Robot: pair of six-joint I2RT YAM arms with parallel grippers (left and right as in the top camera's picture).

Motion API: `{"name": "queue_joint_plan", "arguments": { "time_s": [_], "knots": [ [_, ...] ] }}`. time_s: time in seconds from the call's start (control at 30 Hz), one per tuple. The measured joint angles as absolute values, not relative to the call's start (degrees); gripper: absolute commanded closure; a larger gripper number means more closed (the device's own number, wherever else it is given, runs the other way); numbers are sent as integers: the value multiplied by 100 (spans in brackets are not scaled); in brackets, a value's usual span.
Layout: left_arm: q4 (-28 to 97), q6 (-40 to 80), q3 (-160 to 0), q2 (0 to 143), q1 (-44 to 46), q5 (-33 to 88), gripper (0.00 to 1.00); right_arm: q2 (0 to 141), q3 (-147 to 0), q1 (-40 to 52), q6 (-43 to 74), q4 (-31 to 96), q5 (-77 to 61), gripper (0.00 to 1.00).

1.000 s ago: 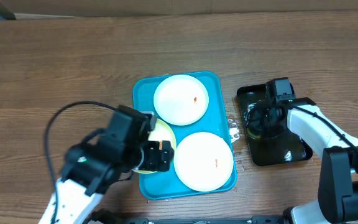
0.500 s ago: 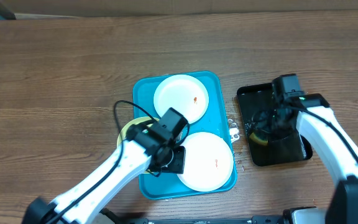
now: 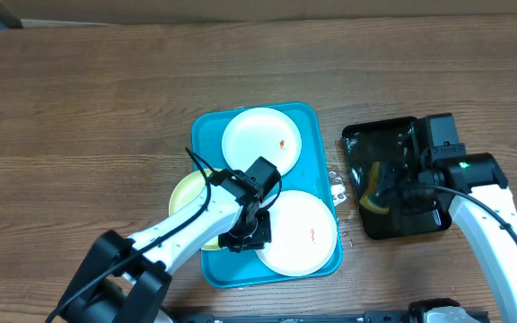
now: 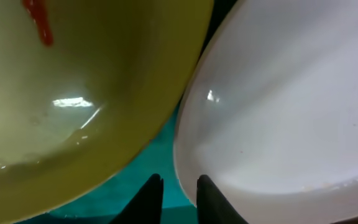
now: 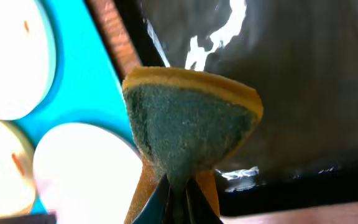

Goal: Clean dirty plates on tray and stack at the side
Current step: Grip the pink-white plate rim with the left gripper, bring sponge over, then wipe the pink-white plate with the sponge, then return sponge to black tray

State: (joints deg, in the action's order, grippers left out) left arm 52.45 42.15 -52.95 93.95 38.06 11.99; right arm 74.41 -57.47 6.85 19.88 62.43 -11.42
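Note:
On the blue tray (image 3: pixel 206 135) lie a white plate (image 3: pixel 261 144) at the back and a second white plate (image 3: pixel 302 231) at the front right. A pale yellow plate (image 3: pixel 185 190) overhangs the tray's left rim, partly under my left arm. Each plate has a red smear. My left gripper (image 3: pixel 251 235) (image 4: pixel 179 185) is down at the front white plate's (image 4: pixel 278 112) left rim. Its jaws are narrowly open with the rim between them, and the left finger stands clear of it. My right gripper (image 3: pixel 393 190) (image 5: pixel 178 202) is shut on a yellow-and-green sponge (image 5: pixel 188 124), held over the black tray (image 3: pixel 420 222).
The glossy black tray (image 5: pixel 303 93) is wet and sits just right of the blue tray (image 5: pixel 86 81). Small glinting bits (image 3: pixel 336 190) lie on the wood between the two trays. Bare wooden table (image 3: pixel 79 108) stretches to the left and back.
My left arm has swung right, off the yellow plate, to the front white plate's rim, and its jaws have narrowed. My right gripper has risen over the black tray with the sponge.

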Motion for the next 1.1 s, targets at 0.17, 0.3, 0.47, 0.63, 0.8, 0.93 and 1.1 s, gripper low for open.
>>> {"name": "queue_joint_plan", "arguments": {
  "time_s": [0.17,0.3,0.47,0.63,0.8,0.93,1.1],
  "knots": [
    [5063,4333,-5280,9594,3806,1192,80,7441,-5747,685,1562,6519,-1544,96],
    [5054,4381,-5280,9675,3800,1173,92,7441,-5747,694,1203,6810,-1957,96],
    [4930,4473,-5280,9677,3758,1142,96,7441,-5747,974,1017,7013,-2182,96],
    [4923,4491,-5280,9677,3752,1142,96,7441,-5747,1682,1140,6888,-2147,96],
    [4923,4491,-5280,9677,3752,1142,96,7441,-5710,2392,1564,6318,-1927,96],
    [4921,4493,-5280,9677,3752,1144,96,7476,-5374,2936,1970,5688,-1868,96],
    [4921,4506,-5280,9677,3752,1144,96,7743,-4939,3612,2370,4871,-1802,96]
  ]
}}
